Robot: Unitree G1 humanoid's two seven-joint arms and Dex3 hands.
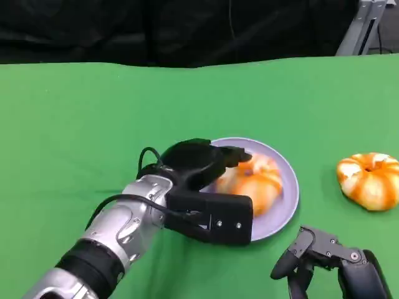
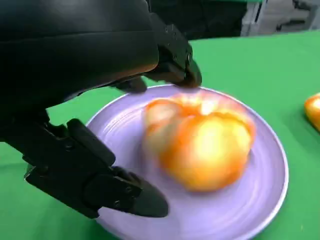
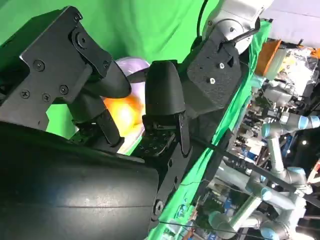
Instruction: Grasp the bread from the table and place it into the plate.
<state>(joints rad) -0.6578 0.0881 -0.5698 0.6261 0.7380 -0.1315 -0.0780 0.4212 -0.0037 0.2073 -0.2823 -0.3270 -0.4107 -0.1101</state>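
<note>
My left hand (image 1: pixel 202 165) sits at the centre of the head view, over the left rim of the lavender plate (image 1: pixel 283 205), and the bread (image 1: pixel 255 182) lies on that plate, right of my fingers. In the left wrist view the bread (image 2: pixel 200 142) rests in the middle of the plate (image 2: pixel 265 200), blurred, with my fingers (image 2: pixel 172 60) spread above its upper left and my thumb (image 2: pixel 100 185) low at the lower left; I see a gap on both sides, so I judge the hand released and holding nothing. That puts me at the tail of the placing step: the loaf is down in the dish and what remains is to get clear of it. The next move calls for drawing the left hand up and back toward the lower left of the head view, keeping the fingers wide so they do not drag the bread or tip the plate's rim. A second bread (image 1: pixel 369 180) lies on the green table (image 1: pixel 75 124) at the right edge, well apart from the plate. My right hand (image 1: pixel 327 258) rests at the lower right, near the plate's lower edge, fingers loosely bent with nothing in them; whether they are fully closed I cannot tell.
</note>
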